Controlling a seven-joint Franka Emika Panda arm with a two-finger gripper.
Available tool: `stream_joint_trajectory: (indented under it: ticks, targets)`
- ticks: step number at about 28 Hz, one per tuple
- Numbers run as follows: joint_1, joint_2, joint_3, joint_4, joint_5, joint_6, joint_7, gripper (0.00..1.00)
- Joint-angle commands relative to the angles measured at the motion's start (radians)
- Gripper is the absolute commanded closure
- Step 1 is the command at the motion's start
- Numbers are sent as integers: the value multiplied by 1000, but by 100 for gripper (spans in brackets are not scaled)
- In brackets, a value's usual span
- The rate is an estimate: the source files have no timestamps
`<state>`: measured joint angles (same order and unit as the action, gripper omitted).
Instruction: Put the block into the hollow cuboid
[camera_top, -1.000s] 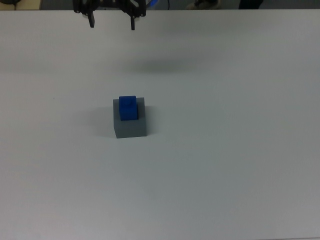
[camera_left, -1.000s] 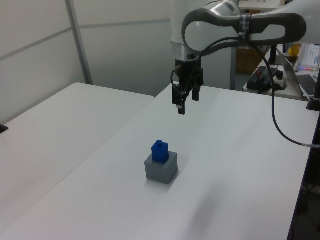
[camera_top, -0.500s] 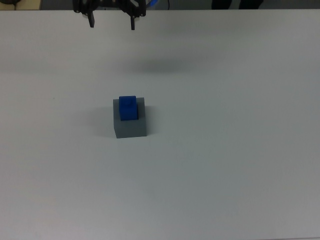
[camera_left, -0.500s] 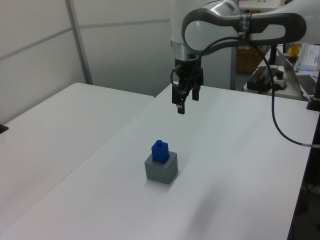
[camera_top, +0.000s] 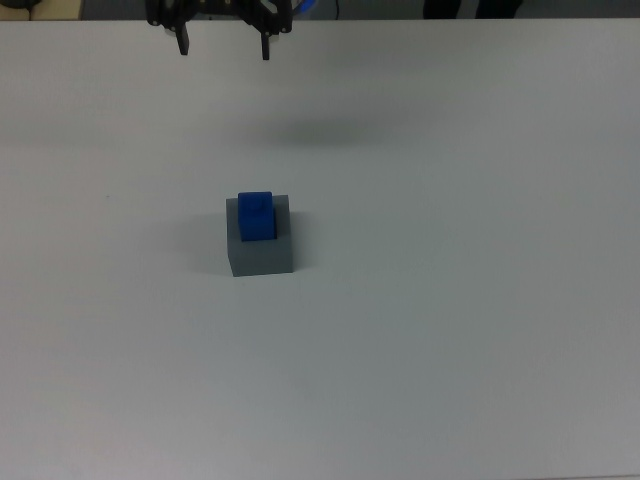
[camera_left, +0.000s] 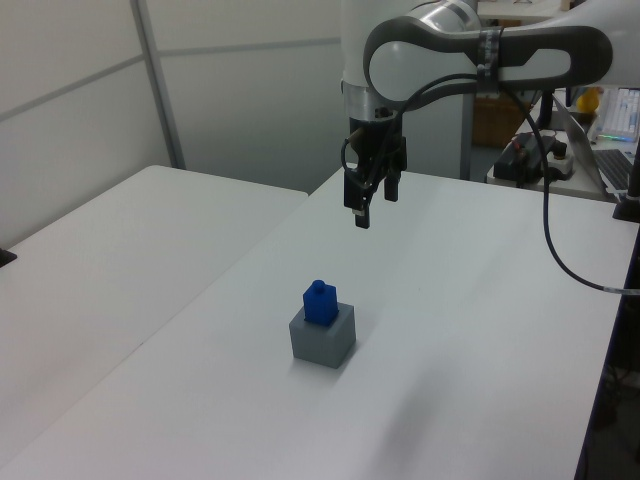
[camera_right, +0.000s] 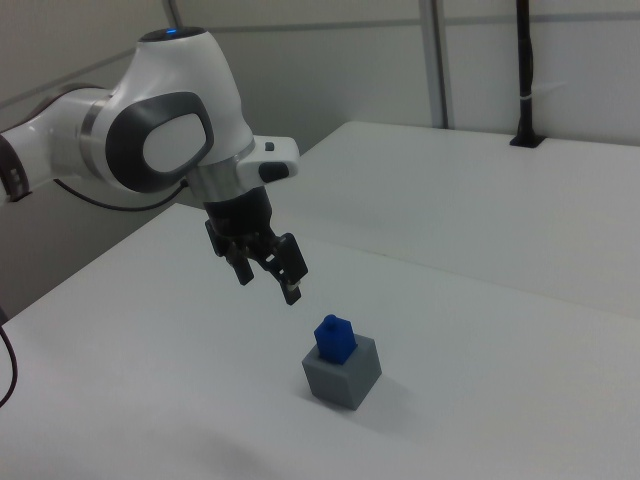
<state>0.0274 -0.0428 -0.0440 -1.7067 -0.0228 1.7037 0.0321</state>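
Already block (camera_left: 319, 301) upright in hollow cuboid (camera_left: 323, 337), jaws apart, empty, well above.

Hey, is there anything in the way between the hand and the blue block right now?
Nothing visible. The hand hangs open in the air, above and apart from the block, with only bare table around. The block already stands in the cuboid, its top sticking up out of the recess.

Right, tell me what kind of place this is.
Probably a robotics lab or test cell: a robot arm hangs over a bare white table, partition walls stand behind, and a cluttered bench of cables and equipment sits beyond.
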Motion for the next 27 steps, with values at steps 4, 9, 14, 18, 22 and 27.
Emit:
stream_joint_trajectory:
  ticks: [4, 9, 14, 18, 22, 27]
  targets:
    - [3, 1, -4, 9, 18, -4, 17, 0]
    - [6, 1, -2, 7, 18, -4, 17, 0]
    - [6, 1, -2, 7, 18, -3, 15, 0]
    - [5, 1, -2, 7, 18, 1, 3, 0]
    - [5, 4, -2, 7, 17, 4, 2, 0]
    - [6, 3, -2, 7, 17, -1, -15, 0]
